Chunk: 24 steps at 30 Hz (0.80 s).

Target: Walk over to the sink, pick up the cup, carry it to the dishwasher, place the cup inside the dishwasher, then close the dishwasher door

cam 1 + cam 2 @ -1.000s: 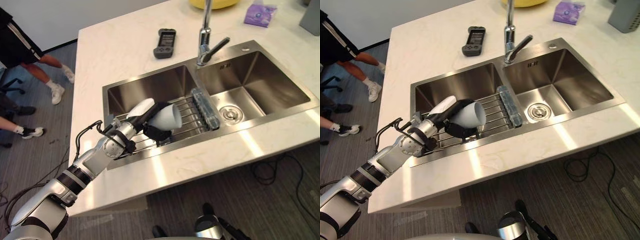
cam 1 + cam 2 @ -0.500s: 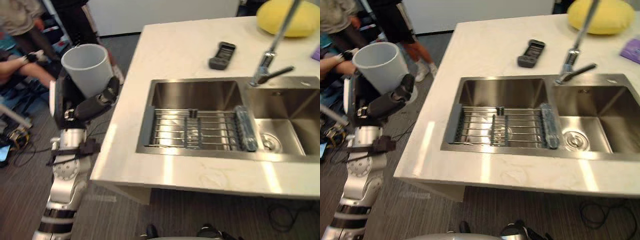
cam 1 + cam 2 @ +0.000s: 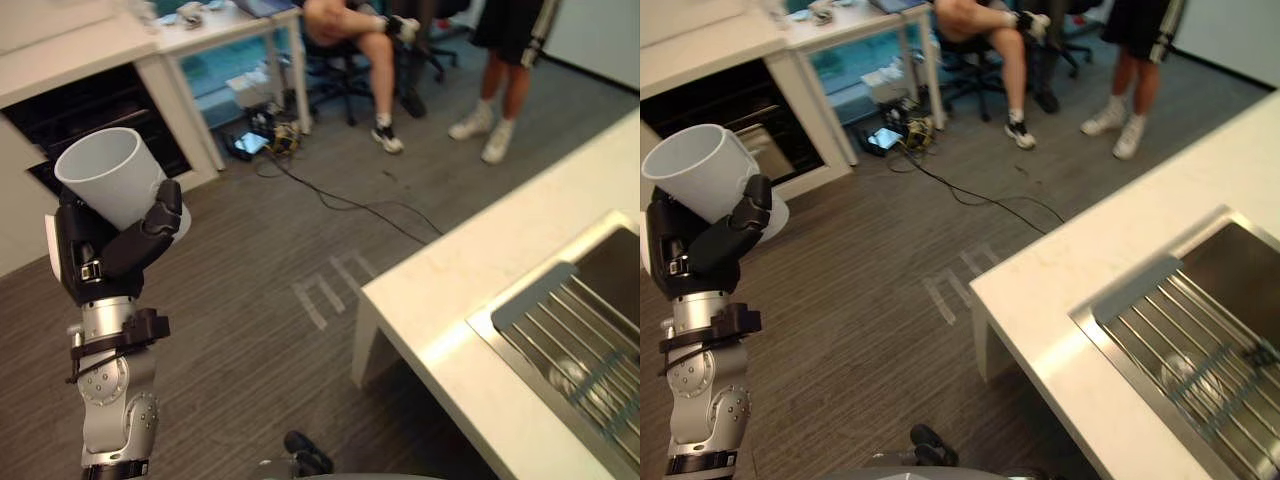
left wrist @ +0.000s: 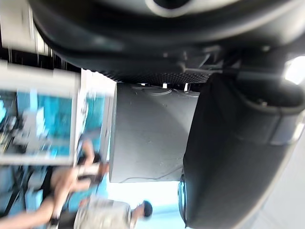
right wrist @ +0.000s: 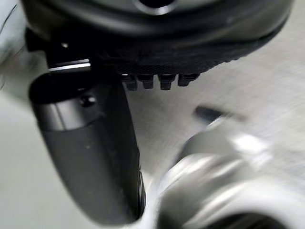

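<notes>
Pickup is being counted as done: the pale grey plastic cup (image 3: 112, 178) is being held in the air by the dark left hand (image 3: 100, 262), well apart from the stainless steel sink (image 3: 1230, 262) set in the white stone counter (image 3: 480, 250). The carry step is being judged as the one in hand. The cup is being carried over the dark streaked floor (image 3: 260, 330), mouth up and tilted slightly. A dark open recess in the white cabinets (image 3: 90, 105) is being seen beyond the cup. It is being taken as the likely dishwasher, though this cannot be told for sure. Placing the cup inside and closing the door are being left to do.

Grip: the cup's lower wall is being wrapped by the curled fingers (image 3: 150, 225) on the side facing the sink, while the bulk of the hand is being pressed to the other side. The rim and upper half are being left clear above the hand. In the left wrist view the cup's wall (image 4: 152, 133) is being shown touching the dark digit (image 4: 233, 152) beside it, with no gap.

The right hand (image 5: 90, 157) is being shown in its own wrist view, idle over the floor; it is open and empty.
</notes>
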{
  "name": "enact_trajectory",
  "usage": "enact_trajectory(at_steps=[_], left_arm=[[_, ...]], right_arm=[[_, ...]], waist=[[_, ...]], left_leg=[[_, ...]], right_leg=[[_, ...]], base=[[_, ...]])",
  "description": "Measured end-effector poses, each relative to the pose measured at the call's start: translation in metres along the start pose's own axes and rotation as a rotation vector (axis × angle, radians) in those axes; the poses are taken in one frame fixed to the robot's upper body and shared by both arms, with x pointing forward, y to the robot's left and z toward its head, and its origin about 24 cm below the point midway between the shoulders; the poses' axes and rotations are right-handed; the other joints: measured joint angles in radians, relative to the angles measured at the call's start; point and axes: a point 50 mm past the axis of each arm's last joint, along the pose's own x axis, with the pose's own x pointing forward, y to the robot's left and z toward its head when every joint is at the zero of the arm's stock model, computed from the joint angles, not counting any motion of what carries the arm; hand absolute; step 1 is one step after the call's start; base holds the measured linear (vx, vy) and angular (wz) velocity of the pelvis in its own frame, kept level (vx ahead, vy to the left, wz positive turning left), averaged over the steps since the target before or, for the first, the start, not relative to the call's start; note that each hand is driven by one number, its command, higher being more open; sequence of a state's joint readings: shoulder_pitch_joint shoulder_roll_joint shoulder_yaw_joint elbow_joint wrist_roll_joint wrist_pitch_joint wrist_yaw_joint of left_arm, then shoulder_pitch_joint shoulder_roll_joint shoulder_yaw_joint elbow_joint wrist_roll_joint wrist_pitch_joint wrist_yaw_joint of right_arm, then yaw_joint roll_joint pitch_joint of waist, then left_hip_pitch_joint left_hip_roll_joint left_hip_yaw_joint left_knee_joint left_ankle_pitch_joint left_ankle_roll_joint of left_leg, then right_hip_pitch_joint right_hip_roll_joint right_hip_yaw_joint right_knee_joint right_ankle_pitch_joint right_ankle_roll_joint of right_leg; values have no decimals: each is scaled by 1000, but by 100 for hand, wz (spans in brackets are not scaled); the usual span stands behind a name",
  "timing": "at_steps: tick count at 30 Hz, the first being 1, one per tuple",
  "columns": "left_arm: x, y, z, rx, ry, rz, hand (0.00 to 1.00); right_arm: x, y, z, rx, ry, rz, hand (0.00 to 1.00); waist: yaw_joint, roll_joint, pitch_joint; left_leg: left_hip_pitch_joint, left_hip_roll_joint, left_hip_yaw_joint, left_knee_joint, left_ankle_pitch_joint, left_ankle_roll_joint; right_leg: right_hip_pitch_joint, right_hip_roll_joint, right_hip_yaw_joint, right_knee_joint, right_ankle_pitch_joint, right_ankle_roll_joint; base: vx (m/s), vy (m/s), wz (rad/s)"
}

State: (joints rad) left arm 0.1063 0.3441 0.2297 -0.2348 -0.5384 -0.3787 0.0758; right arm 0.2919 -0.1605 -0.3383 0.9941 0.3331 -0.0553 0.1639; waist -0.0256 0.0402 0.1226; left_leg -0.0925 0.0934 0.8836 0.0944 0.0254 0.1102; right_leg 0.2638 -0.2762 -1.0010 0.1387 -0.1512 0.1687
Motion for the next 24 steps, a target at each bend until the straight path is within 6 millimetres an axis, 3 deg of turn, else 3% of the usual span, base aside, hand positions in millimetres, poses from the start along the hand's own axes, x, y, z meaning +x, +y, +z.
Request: enact_trajectory(at_steps=[4,7,9,10,11,12,13,15,17,19,22,23,24], left_arm=[[-5,-11,-4,-17,17,-60,0],[-8,-29,-5,-49,9,-129,0],[-8,-44,-10,-90,21,-188,0],[-7,-57,-12,-122,21,-249,0],[-3,-75,-14,-168,14,-341,0],[-3,-82,-16,-187,20,-372,0],[-4,-89,-19,-204,30,-398,0],[-10,-102,-33,-227,98,-467,0],[-16,-108,-38,-220,143,-524,0],[-19,-111,-41,-204,184,-585,0],[-16,-116,-45,-171,232,-660,0],[-15,-118,-46,-162,244,-688,0],[-14,-117,-48,-143,259,-714,0]], right_arm=[[11,25,24,0,-45,88,100],[12,26,24,10,-31,89,100],[10,22,17,17,-9,76,100],[8,19,16,25,-22,65,100],[5,17,8,58,-9,56,100],[4,15,4,72,-4,51,100],[3,14,2,80,-2,46,100],[3,14,2,115,0,31,100],[4,18,2,136,5,36,100],[7,23,11,119,-8,55,100],[9,31,15,104,-13,81,100],[9,33,15,108,-14,88,100],[10,39,10,116,9,99,100]], waist=[[14,15,-2],[22,17,7],[15,18,27],[-2,28,33],[-25,24,39],[-31,21,38],[-35,21,40],[-47,50,53],[-53,50,51],[-66,50,49],[-71,40,44],[-70,25,37],[-68,-13,17]], left_leg=[[-29,-20,-35,29,-34,17],[-72,-43,-96,89,-80,35],[-75,-70,-189,109,-100,48],[-74,-96,-285,96,-99,52],[-72,-144,-440,49,-76,48],[-65,-169,-497,17,-70,49],[-53,-189,-541,-16,-67,49],[14,-201,-602,-112,-68,42],[38,-201,-620,-116,-48,17],[56,-213,-708,-88,-42,15],[91,-197,-753,-84,-46,8],[103,-198,-754,-87,-52,-1],[115,-210,-752,-87,-64,-20]], right_leg=[[1,-21,-33,28,-1,-1],[1,-60,-27,108,-5,-10],[-24,-95,127,260,-1,-117],[-59,-95,280,384,38,-193],[-105,-16,463,451,-95,-153],[-133,21,518,458,-138,-160],[-163,56,568,458,-167,-167],[-263,156,708,432,-214,-166],[-337,161,797,407,-229,-134],[-421,153,935,370,-217,-110],[-473,155,991,321,-189,-89],[-486,151,991,281,-143,-91],[-494,146,992,206,-7,-105]], base=[[-1,127,31],[99,152,64],[136,169,145],[156,119,282],[127,77,310],[83,5,275],[50,-22,197],[160,3,245],[217,3,217],[273,-28,178],[304,-73,121],[334,-130,101],[276,-134,80]])
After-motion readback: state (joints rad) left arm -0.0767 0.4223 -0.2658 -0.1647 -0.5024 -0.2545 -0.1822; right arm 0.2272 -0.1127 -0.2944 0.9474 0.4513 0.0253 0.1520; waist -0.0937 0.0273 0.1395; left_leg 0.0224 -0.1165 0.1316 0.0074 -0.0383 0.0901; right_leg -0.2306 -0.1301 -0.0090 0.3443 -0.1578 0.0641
